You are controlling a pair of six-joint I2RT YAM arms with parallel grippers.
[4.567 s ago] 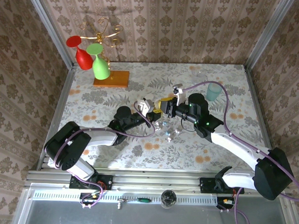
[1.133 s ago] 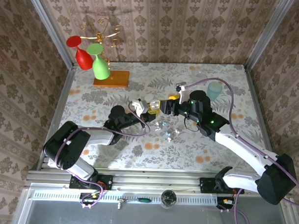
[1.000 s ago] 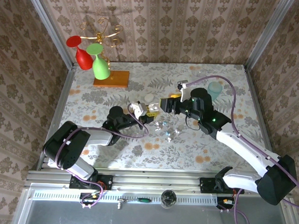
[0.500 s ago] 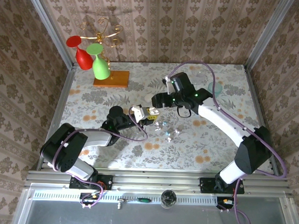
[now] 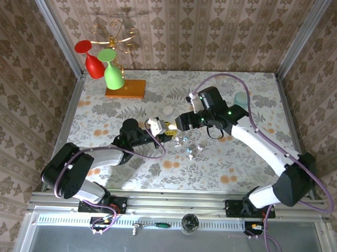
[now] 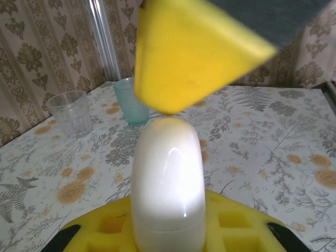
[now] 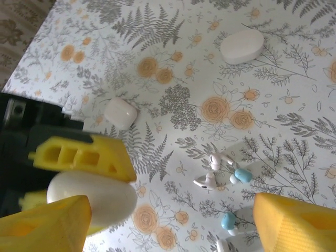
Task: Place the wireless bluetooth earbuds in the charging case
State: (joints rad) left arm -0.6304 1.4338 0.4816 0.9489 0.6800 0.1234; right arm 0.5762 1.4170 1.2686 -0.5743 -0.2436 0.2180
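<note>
Left fingers [image 6: 233, 223] closed on one pale charging case [image 6: 168, 178]. Right fingers [image 7: 296, 223] spread open, one at the case's free end. On the bench [image 7: 294, 121] between the right fingers: two white earbuds [image 7: 214, 160], two blue-tipped earbuds [image 7: 242, 175]. Beyond them, two white cases [image 7: 241, 46]. Past the left fingers: one teal cup [image 6: 131, 100], one clear cup [image 6: 71, 113].

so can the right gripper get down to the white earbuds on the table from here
Probably not: the right gripper is open above the white earbuds, but the case held by the left gripper is in its way.
</note>
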